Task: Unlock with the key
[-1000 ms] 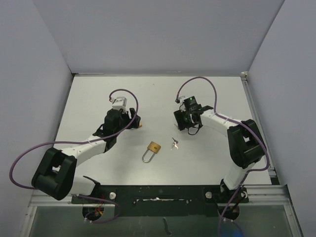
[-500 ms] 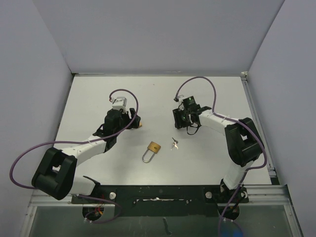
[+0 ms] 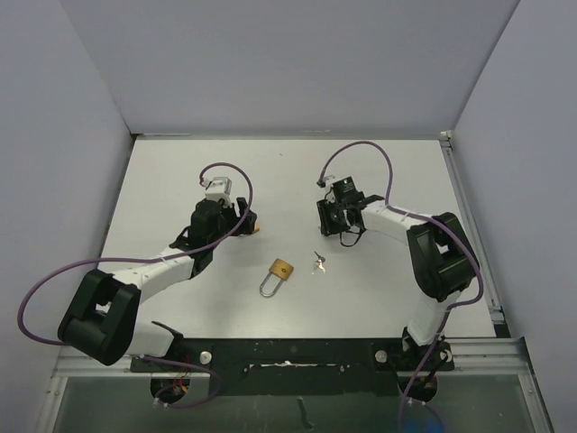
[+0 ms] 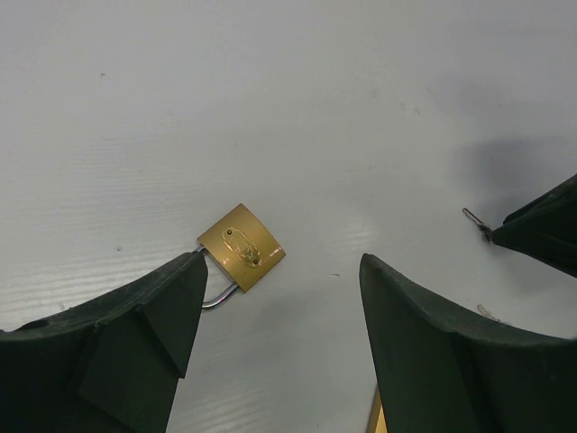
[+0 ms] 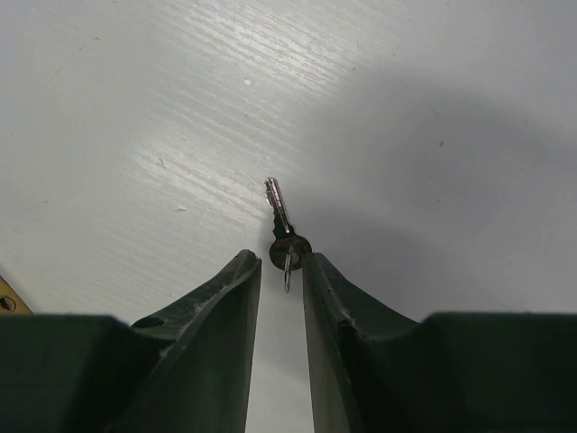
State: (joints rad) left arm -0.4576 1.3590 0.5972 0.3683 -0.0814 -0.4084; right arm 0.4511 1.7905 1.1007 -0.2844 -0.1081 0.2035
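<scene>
A brass padlock (image 3: 280, 271) with a steel shackle lies flat on the white table, and a small silver key (image 3: 318, 262) lies just to its right. My left gripper (image 3: 236, 221) hovers up and left of the padlock, open wide. In the left wrist view a second padlock (image 4: 242, 248) lies beyond the tips of that gripper (image 4: 281, 271). My right gripper (image 3: 335, 221) hangs above and behind the key. In the right wrist view its jaws (image 5: 279, 262) stand a narrow gap apart, with a second key (image 5: 282, 225) on the table just past the tips and nothing gripped.
Grey walls (image 3: 270, 63) close in the table (image 3: 162, 171) at the back and on both sides. A metal rail (image 3: 469, 225) runs along the right edge. Purple cables (image 3: 361, 149) loop over both arms. A dark part (image 4: 541, 225) enters the left wrist view at the right.
The right gripper's jaws have narrowed from fairly wide to a slim gap, and its wrist has shifted slightly. The left arm, padlock and key have not moved.
</scene>
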